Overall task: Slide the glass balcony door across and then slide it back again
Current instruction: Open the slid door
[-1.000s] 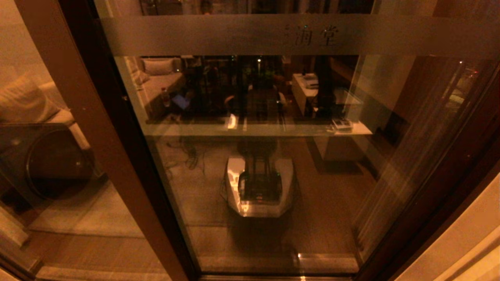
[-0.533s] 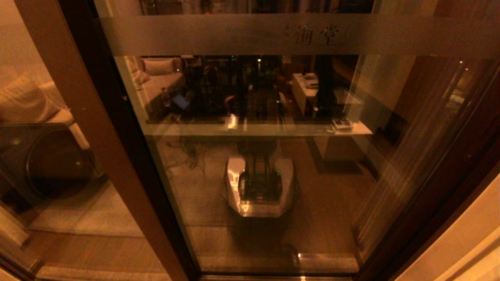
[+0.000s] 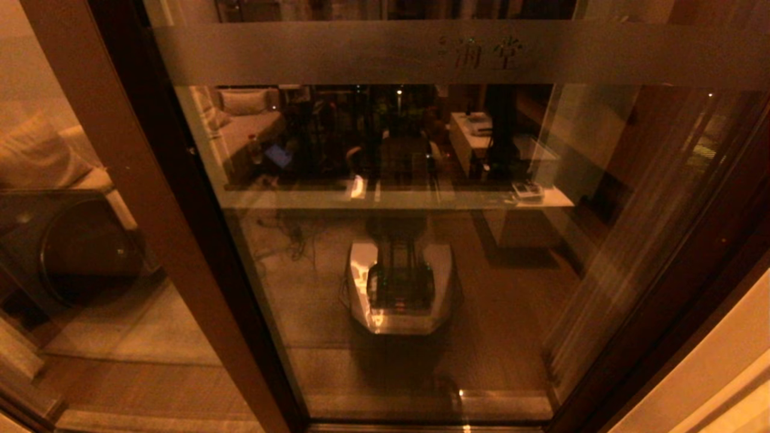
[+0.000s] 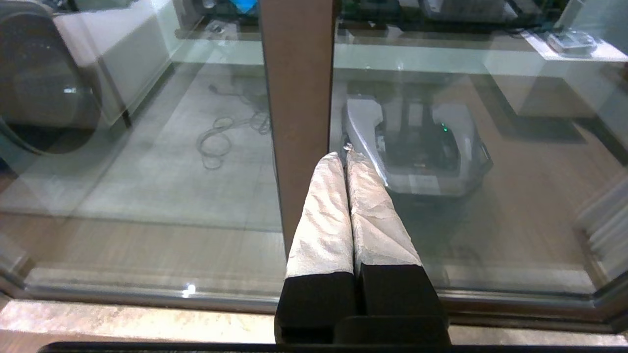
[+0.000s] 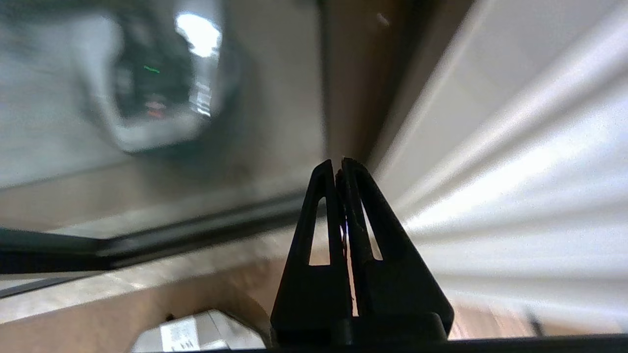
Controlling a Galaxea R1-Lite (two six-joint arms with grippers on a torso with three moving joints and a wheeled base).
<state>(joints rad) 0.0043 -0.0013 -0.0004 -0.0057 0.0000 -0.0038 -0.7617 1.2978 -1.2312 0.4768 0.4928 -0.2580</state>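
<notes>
The glass balcony door (image 3: 421, 270) fills the head view, with its frosted lettered band (image 3: 361, 54) across the top and dark brown stiles on the left (image 3: 198, 240) and right (image 3: 680, 282). No handle shows. Neither gripper appears in the head view. In the left wrist view my left gripper (image 4: 342, 156) is shut and empty. Its white-wrapped fingertips (image 4: 328, 164) are at the edge of the brown stile (image 4: 299, 98), close to the glass. My right gripper (image 5: 337, 164) is shut on nothing and points at the dark frame (image 5: 353, 73) on the door's right side.
A second brown-framed glass panel (image 3: 72, 270) stands on the left, with a round dark appliance (image 3: 84, 252) behind it. The floor track (image 4: 147, 294) and stone sill (image 4: 122, 318) run below. A pale curtain (image 5: 515, 147) hangs on the right. The glass reflects my base (image 3: 400, 288).
</notes>
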